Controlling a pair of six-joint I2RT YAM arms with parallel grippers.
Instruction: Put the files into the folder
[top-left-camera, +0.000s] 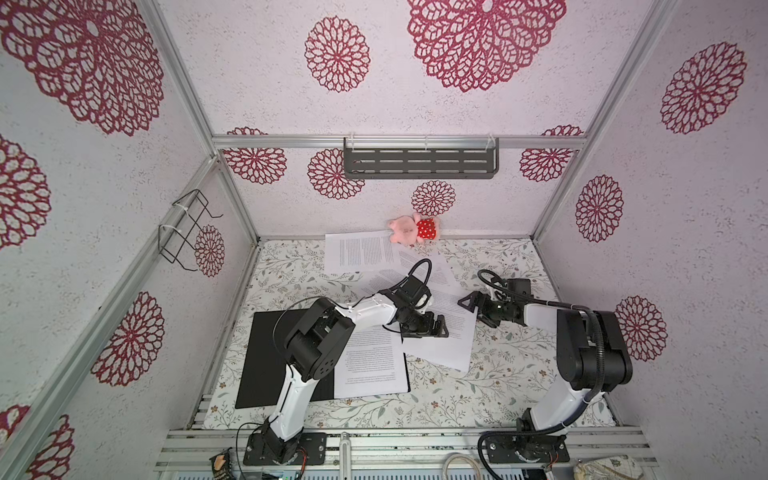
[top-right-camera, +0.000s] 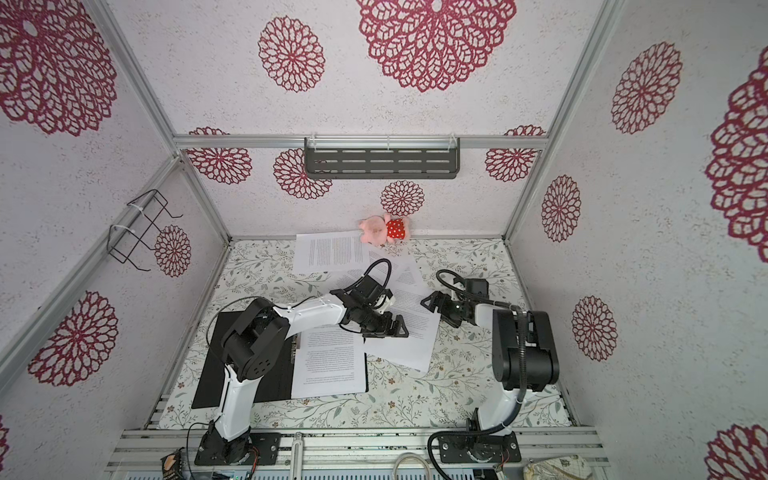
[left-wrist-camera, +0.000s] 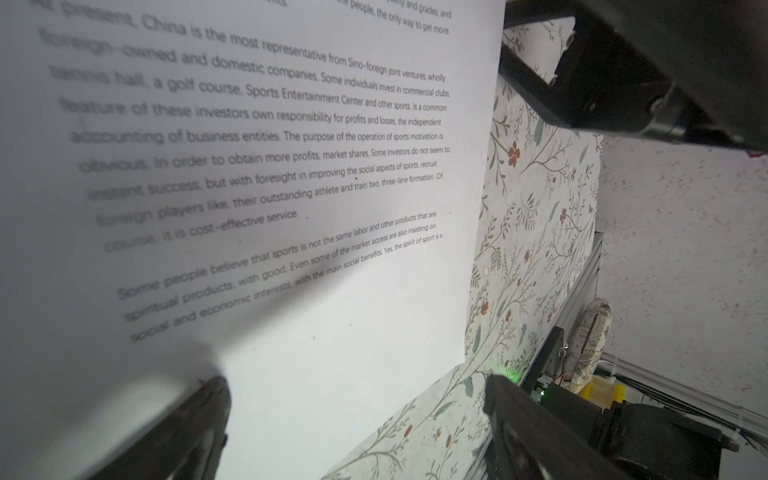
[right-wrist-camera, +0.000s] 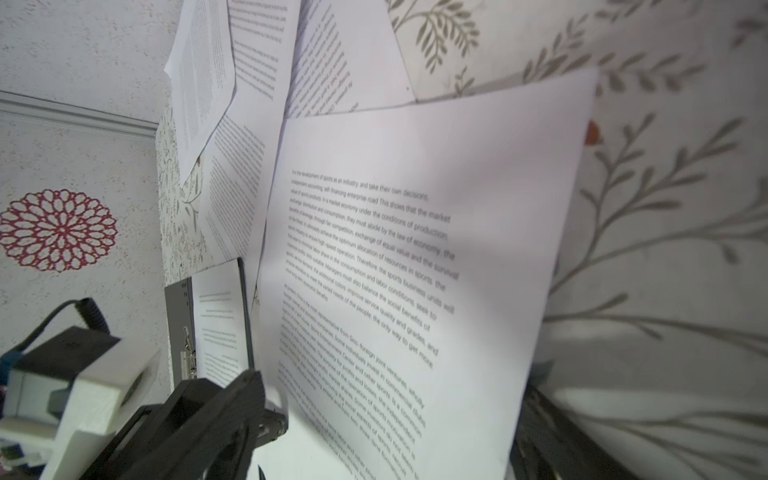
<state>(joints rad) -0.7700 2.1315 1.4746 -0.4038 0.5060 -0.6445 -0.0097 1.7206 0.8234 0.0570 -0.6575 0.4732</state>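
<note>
Folder: the folder (top-left-camera: 266, 353) (top-right-camera: 216, 361) lies open and flat on the table (top-left-camera: 498, 374) at the front left, black inside up; its clip (right-wrist-camera: 187, 357) shows at the spine in the right wrist view.
Filed sheet: one filed sheet (top-left-camera: 370, 361) (top-right-camera: 328, 361) lies on the folder's right half, text up.
Loose sheet: a loose sheet (top-left-camera: 444, 345) (top-right-camera: 407, 345) lies flat on the table just right of the folder, turned at a slant; one corner touches or overlaps the filed sheet; its print is readable in the left wrist view (left-wrist-camera: 291, 166).
Back sheets: the back sheets (top-left-camera: 361, 249) (top-right-camera: 328, 253) lie spread and overlapping toward the rear wall; a pink toy (top-left-camera: 411, 228) sits on the corner of the farthest one.
Left pincer: the left pincer (top-left-camera: 440, 326) (top-right-camera: 399, 326) (left-wrist-camera: 357, 382) is released, jaws wide, over the loose sheet's near-left part; one finger is over the paper, the other over the bare table; grasping nothing; contact with the paper cannot be told.
Right pincer: the right pincer (top-left-camera: 473, 311) (top-right-camera: 438, 311) (right-wrist-camera: 386, 390) is released, jaws spread, at the loose sheet's right edge, facing the left pincer; it grasps nothing.
</note>
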